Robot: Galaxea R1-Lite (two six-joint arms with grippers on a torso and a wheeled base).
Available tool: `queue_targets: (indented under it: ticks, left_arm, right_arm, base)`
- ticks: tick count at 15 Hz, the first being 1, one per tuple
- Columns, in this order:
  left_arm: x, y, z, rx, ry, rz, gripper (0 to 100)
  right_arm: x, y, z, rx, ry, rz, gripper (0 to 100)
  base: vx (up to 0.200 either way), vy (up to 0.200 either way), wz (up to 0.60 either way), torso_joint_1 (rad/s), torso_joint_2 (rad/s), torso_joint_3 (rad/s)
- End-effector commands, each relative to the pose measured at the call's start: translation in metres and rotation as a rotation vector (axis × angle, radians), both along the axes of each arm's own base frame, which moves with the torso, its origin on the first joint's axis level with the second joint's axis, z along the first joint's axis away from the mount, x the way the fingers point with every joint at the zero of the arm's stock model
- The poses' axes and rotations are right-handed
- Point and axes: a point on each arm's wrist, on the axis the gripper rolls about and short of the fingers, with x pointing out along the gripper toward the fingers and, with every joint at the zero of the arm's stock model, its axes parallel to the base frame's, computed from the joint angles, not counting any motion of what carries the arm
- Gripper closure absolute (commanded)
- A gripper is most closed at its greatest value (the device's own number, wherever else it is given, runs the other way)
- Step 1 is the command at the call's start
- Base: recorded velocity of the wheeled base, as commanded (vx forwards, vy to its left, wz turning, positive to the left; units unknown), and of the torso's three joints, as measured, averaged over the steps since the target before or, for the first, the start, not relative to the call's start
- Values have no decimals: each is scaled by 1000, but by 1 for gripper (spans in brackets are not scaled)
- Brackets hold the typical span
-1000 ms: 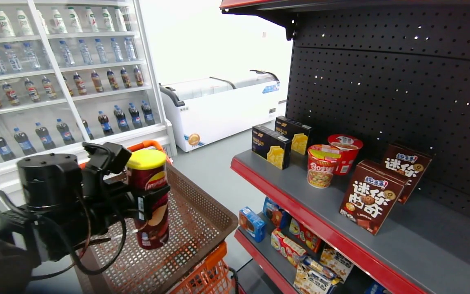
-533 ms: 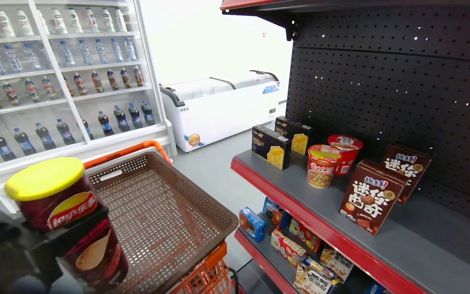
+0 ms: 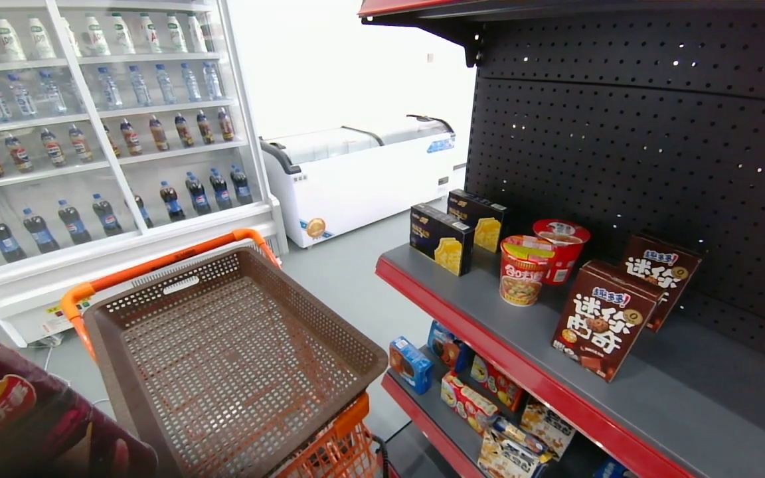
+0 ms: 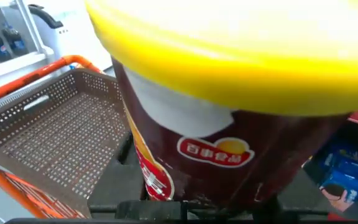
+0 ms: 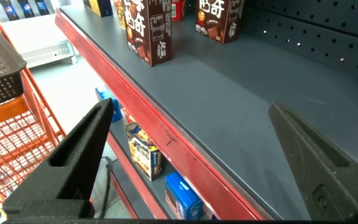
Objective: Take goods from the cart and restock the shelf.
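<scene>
A dark red chip can (image 3: 17,418) with a yellow lid sits at the lower left corner of the head view, very close to the camera. In the left wrist view the same chip can (image 4: 229,143) stands upright, and my left gripper (image 4: 191,205) is shut on its lower body. The cart's brown mesh basket (image 3: 223,345) with an orange handle stands left of the shelf. My right gripper (image 5: 191,168) is open above the front of the grey shelf board (image 5: 229,93), nothing between its fingers (image 5: 73,162).
The shelf board (image 3: 688,392) carries brown boxes (image 3: 605,318), noodle cups (image 3: 522,269) and dark boxes (image 3: 442,239); its near part is bare. Snack packs (image 3: 482,398) lie on the lower shelf. A drinks cooler (image 3: 90,133) and a chest freezer (image 3: 356,179) stand behind.
My left gripper has carried the chip can from over the basket toward the lower left and closer to the head camera, so that just part of the can remains at that corner.
</scene>
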Motion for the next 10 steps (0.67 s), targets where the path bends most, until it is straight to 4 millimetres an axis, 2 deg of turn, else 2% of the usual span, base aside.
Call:
queue_targets:
  ticks: [1,6,10]
  left_arm:
    - [-6,1,0,-3,-22,3,100]
    - [-5,0,0,-6,-11,-6,100]
    - [-5,0,-8,-4,19,-6,100]
  right_arm:
    - [0,0,0,0,0,0,0]
    - [0,0,0,-1,0,2,0]
    - [0,0,0,-1,1,2,0]
  base:
    - [0,0,-600,2,-2,2]
    - [0,0,-600,2,1,4]
    - [0,0,-600,-1,2,2]
